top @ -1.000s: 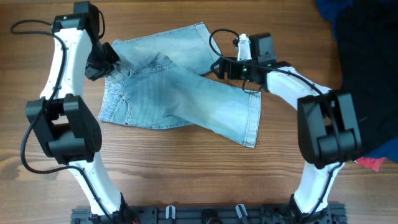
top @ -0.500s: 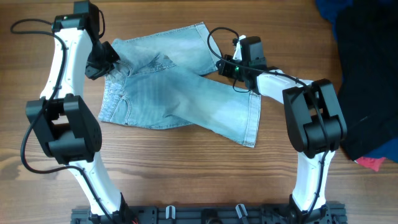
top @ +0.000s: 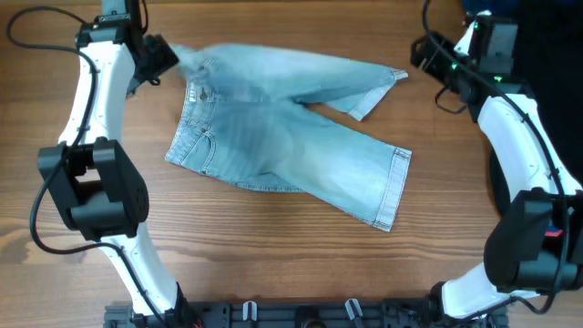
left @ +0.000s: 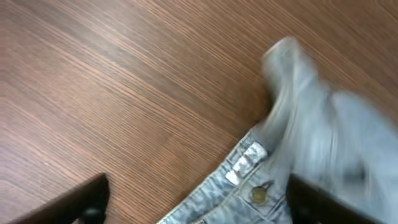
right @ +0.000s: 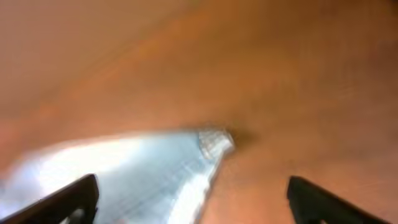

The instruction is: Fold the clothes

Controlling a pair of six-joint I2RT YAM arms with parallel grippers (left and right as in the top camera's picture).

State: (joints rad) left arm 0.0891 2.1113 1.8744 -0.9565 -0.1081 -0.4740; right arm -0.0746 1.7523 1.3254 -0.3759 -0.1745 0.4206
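Denim shorts point(top: 291, 137) sprawl across the table point(top: 273, 264), waistband point(top: 182, 123) at 10 o'clock, legs toward 2 and 4. Wrist views reveal what overhead can't: left jaws, right jaws both released; button point(left: 257, 195) close-up.

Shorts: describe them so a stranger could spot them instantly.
On the wooden table, look to the middle. The shorts lie spread out there, legs toward the right. They are pale faded blue denim, while the cloth pile at the right edge is dark.
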